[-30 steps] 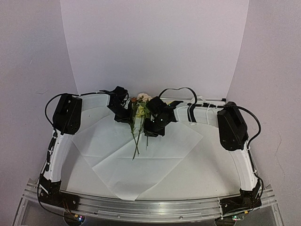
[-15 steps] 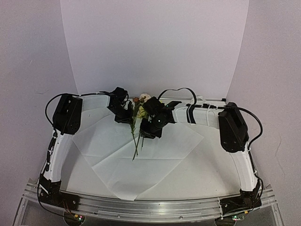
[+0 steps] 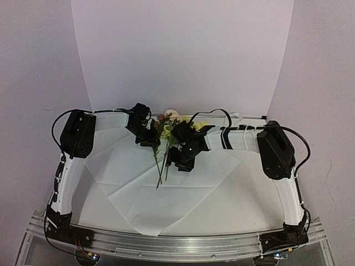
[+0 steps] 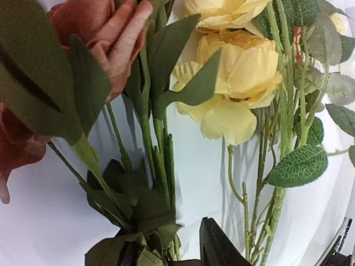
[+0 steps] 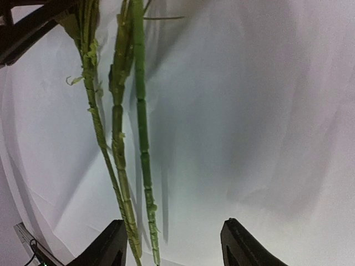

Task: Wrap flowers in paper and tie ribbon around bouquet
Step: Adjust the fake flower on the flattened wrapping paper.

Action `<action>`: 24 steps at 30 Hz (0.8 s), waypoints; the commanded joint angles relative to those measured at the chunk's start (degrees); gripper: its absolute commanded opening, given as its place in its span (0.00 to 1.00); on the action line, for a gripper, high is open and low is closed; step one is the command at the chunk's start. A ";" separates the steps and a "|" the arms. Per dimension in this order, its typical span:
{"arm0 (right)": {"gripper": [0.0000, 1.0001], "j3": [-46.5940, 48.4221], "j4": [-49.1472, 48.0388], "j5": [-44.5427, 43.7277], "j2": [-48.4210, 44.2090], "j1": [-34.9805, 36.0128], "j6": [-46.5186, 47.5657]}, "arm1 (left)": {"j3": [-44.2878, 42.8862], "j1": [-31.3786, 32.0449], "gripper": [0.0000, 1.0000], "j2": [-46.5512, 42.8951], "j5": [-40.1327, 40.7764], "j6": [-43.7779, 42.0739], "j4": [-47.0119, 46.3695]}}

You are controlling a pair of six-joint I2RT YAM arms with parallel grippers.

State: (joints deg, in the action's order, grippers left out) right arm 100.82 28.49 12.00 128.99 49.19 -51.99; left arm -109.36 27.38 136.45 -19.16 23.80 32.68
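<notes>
Thin-stemmed flowers [image 4: 238, 72] on creased white paper [image 5: 249, 111]; right end effector [image 5: 173, 223] apart; left end effector [image 3: 150, 138] leaf-hidden, unclear.

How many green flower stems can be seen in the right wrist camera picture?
3 stems, side by side in the left half of the view, against the white paper: the left stem, the middle stem and the right stem. Others may be hidden outside this view.

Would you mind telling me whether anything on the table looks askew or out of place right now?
Nothing is spilled or damaged. The flowers lie on the paper, blooms toward its far side, and their stems splay slightly apart rather than lying bundled. The paper sits cornerwise to the table edge and shows creases.
</notes>
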 commanded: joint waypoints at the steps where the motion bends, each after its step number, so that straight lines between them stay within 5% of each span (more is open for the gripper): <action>1: 0.65 -4.44 0.07 -2.63 -8.91 0.33 2.85 | 1.48 -0.11 0.48 -8.36 -0.42 0.59 -2.21; 7: 0.71 -14.79 -0.67 -4.81 -17.66 2.66 1.94 | 5.59 -0.13 0.65 -15.16 -1.72 2.03 -4.31; 14: 0.76 -32.91 -9.18 -7.60 -30.46 7.48 -9.62 | 14.41 -0.09 0.76 -23.17 0.36 4.21 -5.92; 24: 0.74 -49.46 -23.21 -14.14 -37.52 20.39 -28.55 | 41.49 0.26 0.81 -42.57 3.84 11.72 -16.09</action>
State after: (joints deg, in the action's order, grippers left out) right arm 55.56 13.62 3.16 94.53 65.33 -70.12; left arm -75.87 27.39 102.32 -17.20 31.73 23.05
